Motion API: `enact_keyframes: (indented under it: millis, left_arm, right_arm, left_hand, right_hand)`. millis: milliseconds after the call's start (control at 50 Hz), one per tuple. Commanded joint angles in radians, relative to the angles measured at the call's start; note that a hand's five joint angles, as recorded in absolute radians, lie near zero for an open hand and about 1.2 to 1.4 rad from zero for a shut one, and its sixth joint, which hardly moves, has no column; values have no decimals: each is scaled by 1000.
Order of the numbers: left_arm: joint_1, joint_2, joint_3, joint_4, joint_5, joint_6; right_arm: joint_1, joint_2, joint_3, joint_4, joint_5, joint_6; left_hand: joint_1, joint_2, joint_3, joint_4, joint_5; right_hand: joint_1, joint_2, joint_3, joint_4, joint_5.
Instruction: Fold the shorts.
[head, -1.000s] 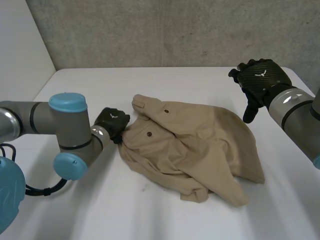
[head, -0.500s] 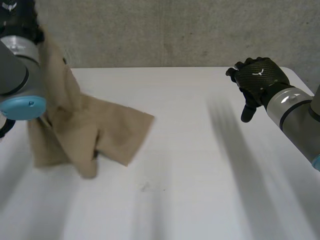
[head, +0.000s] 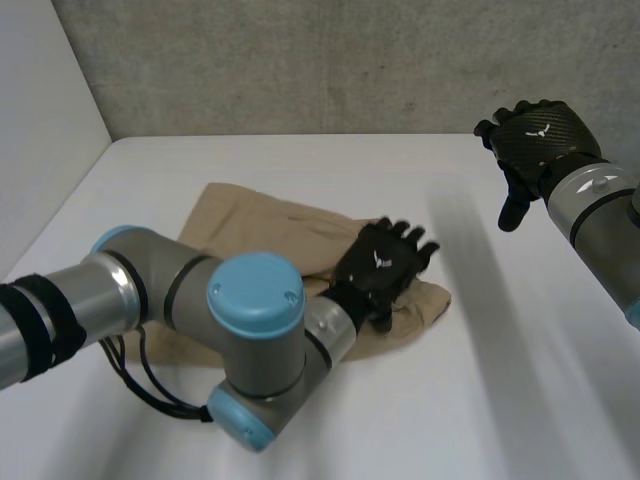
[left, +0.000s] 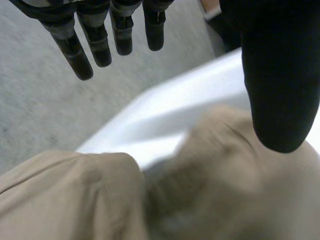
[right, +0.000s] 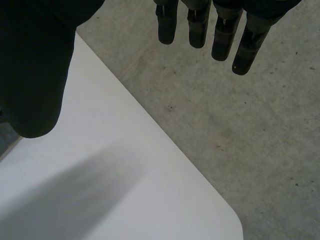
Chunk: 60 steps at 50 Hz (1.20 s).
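The tan shorts (head: 262, 216) lie in a flattened heap on the white table (head: 480, 380), left of centre. My left hand (head: 385, 264) hovers over the heap's right end, fingers straight and spread, holding nothing. In the left wrist view its fingers (left: 100, 40) and thumb (left: 280, 80) stand apart above the tan shorts (left: 70, 200). My right hand (head: 535, 140) is raised over the table's far right side, away from the cloth, with relaxed fingers. In the right wrist view its fingers (right: 200, 22) hang straight over the table's corner (right: 125, 190), with nothing in them.
My left arm (head: 200, 310) reaches across the front left of the table and covers the near part of the shorts. A grey concrete wall (head: 350, 60) runs behind the table. Bare table lies between the shorts and my right hand.
Half a second ago my left hand held the shorts up at the far left. Now the shorts lie on the table and that hand has let go. My right hand shifted slightly right.
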Motion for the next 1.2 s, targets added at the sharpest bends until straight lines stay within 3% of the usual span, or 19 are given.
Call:
enact_keyframes:
  millis: [20, 80, 200, 260, 360, 400, 460, 620, 700, 780, 800, 1040, 1100, 1140, 1200]
  left_arm:
    - [35, 149, -81, -31, -34, 168]
    - [94, 255, -135, -62, -74, 153]
    - [181, 428, -252, -117, -177, 40]
    - [227, 468, -295, -141, -223, -22]
    - [302, 510, -376, -241, -274, -141]
    - [318, 510, -393, -270, -275, -161]
    - [347, 511, -430, -301, -274, -183]
    - [376, 519, -523, -298, -266, -181]
    - [393, 511, -542, -276, -266, -181]
    - [394, 504, -545, -240, -266, -178]
    - [396, 499, -545, -230, -266, -178]
    - [385, 386, -505, -138, -265, -91]
    - [384, 358, -491, -118, -265, -60]
    - [385, 347, -482, -111, -265, -49]
    - [388, 347, -479, -111, -263, -49]
  right_arm:
    - [7, 4, 0, 5, -43, -10]
    - [9, 9, 5, 16, -69, -22]
    - [12, 15, 57, 103, -222, -129]
    - [12, 23, 98, 129, -314, -218]
    - [10, 98, 123, 129, -390, -318]
    - [10, 129, 120, 129, -393, -329]
    - [14, 193, 109, 129, -397, -332]
    - [12, 301, 88, 47, -391, -329]
    - [14, 325, 89, -19, -377, -327]
    - [14, 334, 91, -55, -367, -310]
    - [14, 333, 91, -58, -368, -300]
    - [12, 218, 80, -32, -350, -176]
    - [9, 193, 75, -4, -342, -137]
    - [12, 175, 62, 28, -331, -118]
    - [14, 166, 51, 91, -305, -128]
  left_hand:
    - [-40, -46, -50, -42, -46]
    - [-34, -40, -44, -36, -40]
    - [16, 10, 6, 14, 9]
    - [19, 13, 9, 17, 13]
    - [113, 107, 103, 111, 106]
    - [139, 133, 129, 137, 133]
    - [207, 201, 197, 205, 200]
    - [269, 263, 259, 267, 262]
    - [269, 263, 259, 267, 262]
    - [266, 260, 256, 264, 259]
    - [266, 260, 256, 264, 259]
    - [274, 268, 264, 272, 268]
    - [476, 470, 466, 474, 470]
    - [763, 757, 753, 761, 756]
    - [1002, 996, 992, 1000, 995]
  right_hand:
    - [32, -32, 8, -59, -63]
    - [32, -32, 8, -59, -63]
    - [32, -32, 8, -59, -63]
    - [32, -32, 8, -59, -63]
    - [32, -32, 8, -59, -63]
    - [65, 1, 41, -26, -30]
    - [303, 239, 279, 212, 208]
    - [382, 318, 358, 292, 288]
    - [552, 488, 529, 462, 458]
    - [983, 919, 959, 892, 889]
    - [1251, 1187, 1227, 1160, 1156]
    - [1253, 1189, 1230, 1163, 1159]
    - [1253, 1189, 1230, 1163, 1159]
    - [1253, 1189, 1230, 1163, 1159]
    - [1253, 1189, 1230, 1163, 1159]
